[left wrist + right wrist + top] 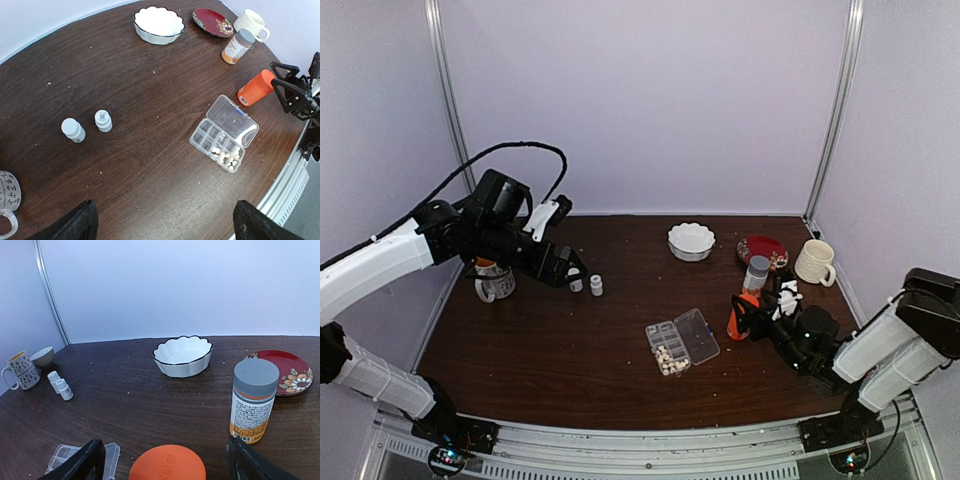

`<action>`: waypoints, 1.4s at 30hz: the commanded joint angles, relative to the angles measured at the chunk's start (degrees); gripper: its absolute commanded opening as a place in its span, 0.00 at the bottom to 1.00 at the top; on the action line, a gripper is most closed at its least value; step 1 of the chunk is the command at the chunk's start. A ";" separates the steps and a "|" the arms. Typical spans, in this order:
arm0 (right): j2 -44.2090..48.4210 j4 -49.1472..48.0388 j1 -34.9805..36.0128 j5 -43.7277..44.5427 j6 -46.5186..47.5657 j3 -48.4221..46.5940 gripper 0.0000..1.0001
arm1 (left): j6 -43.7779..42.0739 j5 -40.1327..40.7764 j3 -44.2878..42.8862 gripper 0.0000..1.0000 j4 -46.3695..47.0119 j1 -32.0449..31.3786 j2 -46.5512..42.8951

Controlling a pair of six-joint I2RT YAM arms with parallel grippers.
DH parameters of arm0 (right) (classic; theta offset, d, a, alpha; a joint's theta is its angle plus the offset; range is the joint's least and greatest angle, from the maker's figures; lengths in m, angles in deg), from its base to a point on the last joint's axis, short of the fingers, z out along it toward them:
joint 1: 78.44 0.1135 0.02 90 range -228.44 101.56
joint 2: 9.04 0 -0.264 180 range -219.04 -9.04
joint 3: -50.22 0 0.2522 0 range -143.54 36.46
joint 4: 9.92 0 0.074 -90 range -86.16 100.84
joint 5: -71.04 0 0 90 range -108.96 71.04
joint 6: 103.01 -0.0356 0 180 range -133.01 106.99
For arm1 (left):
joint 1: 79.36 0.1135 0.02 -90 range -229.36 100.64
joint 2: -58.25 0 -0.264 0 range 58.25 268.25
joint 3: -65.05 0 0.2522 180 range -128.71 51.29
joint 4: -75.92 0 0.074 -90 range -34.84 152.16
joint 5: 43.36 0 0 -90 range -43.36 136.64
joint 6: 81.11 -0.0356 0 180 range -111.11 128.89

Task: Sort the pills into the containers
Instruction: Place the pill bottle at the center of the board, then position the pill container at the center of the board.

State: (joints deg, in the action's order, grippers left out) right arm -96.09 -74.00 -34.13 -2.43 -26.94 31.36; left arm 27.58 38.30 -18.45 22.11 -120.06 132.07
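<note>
The clear organizer box [667, 349] lies open at the table's middle, its lid [698, 334] flat to the right. Cream-white pills [670, 361] fill its near cells; in the left wrist view the pills [227, 157] sit in the box's [216, 140] end cells. My right gripper [165, 466] is open, with a finger [82, 465] on each side of an orange bottle's cap [167, 462] and apart from it. My left gripper [572, 272] hangs open and empty over the left part of the table, near two tiny white bottles [586, 285].
A grey-capped amber bottle [756, 272] stands behind the orange bottle [740, 318]. A white scalloped bowl [691, 241], a red plate [762, 249] and a cream mug [815, 262] stand at the back right. A patterned mug [492, 283] sits at the left.
</note>
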 commanded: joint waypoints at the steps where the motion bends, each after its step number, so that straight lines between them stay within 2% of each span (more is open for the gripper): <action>1: 12.75 21.68 0.25 -0.24 -2.02 -2.12 0.87 | -1.36 -0.66 -1.24 0.98 0.95 -0.16 0.06; 6: 29.23 47.65 1.21 4.19 -2.71 -7.53 0.90 | -1.19 -2.11 -2.70 0.98 0.93 -0.16 0.06; 8: 32.41 58.01 1.21 7.22 -4.41 -11.55 0.91 | -1.38 -1.83 -2.82 0.97 0.94 -0.16 0.07; 12: 31.64 82.69 1.15 9.24 -9.95 -24.12 0.94 | -1.39 -1.59 -2.82 0.98 0.92 -0.16 0.06; 14: 29.05 93.65 1.12 9.67 -14.97 -30.56 0.99 | -1.38 -1.77 -2.62 0.97 0.94 -0.16 -0.05; 17: 24.80 107.03 1.12 6.90 -17.20 -38.96 1.00 | -1.32 -0.97 -2.09 0.98 0.94 -0.16 -0.53; 23: 22.45 112.05 1.12 -3.20 -16.80 -44.02 1.00 | -1.21 -0.14 -1.82 0.98 0.92 -0.15 -1.30; 27: 16.76 122.77 1.12 -5.69 -17.68 -51.32 1.00 | -1.21 -0.68 -1.81 0.98 0.94 -0.16 -1.59; 29: 14.43 124.98 1.10 -6.80 -17.43 -53.34 1.00 | -1.29 -0.80 -1.89 0.98 0.94 -0.16 -1.59; 34: 11.48 123.75 1.05 -10.32 -16.75 -53.51 0.96 | -1.38 -0.98 -2.33 0.98 0.90 -0.16 -1.03; 38: 10.06 123.02 0.64 -9.17 -16.76 -52.82 0.94 | -1.47 -0.97 -2.17 0.97 0.57 -0.16 -1.42; 42: 7.96 121.93 0.25 -9.10 -16.08 -52.77 0.86 | -1.56 -0.30 -1.73 0.98 0.33 -0.16 -2.08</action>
State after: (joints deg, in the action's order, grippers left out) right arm -86.45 48.00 -33.45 -11.41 -43.27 -21.54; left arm 27.15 37.51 -19.65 21.59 -120.06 131.74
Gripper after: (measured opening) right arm 0.883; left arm 0.976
